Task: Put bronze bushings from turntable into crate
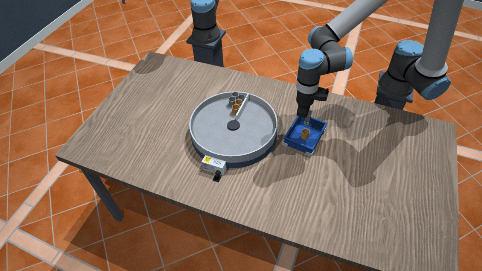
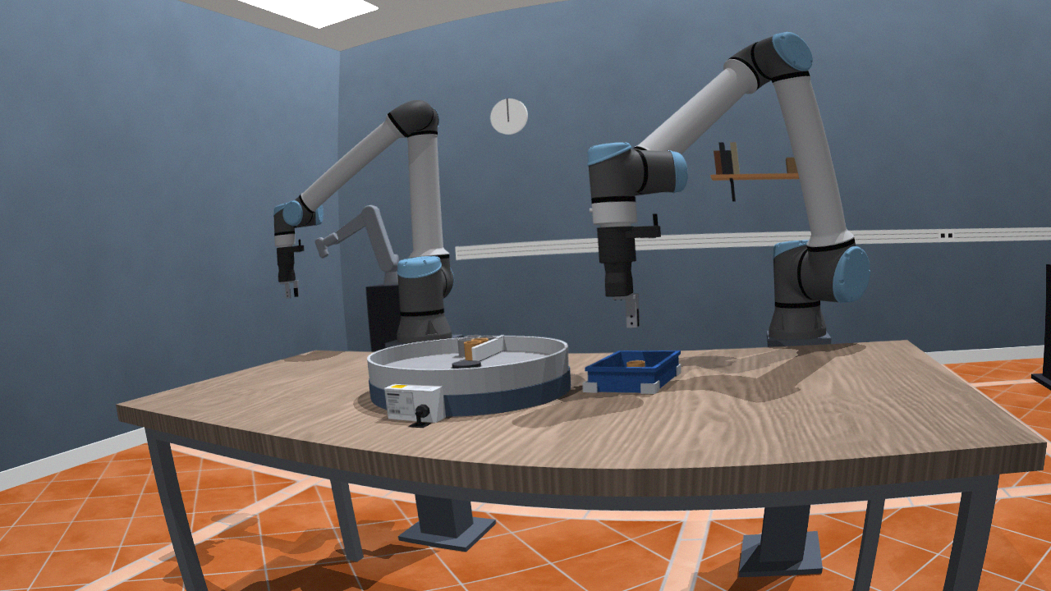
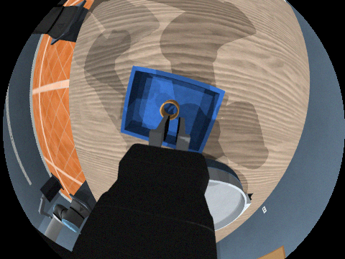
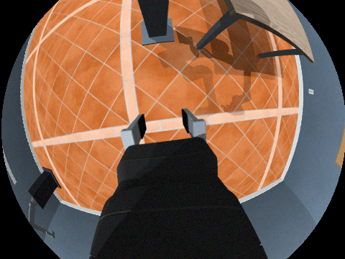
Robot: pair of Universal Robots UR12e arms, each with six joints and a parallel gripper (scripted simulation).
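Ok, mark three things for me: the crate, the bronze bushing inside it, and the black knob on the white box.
crate (image 1: 316,145) (image 3: 128,101): top and left wrist views, on its wall
bronze bushing (image 1: 305,134): top view, on its outer side
black knob (image 2: 422,412): exterior view, on its round head

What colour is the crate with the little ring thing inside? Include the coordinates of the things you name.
The crate (image 1: 295,146) (image 2: 623,381) (image 3: 127,104) is blue, clearest in the left wrist view.
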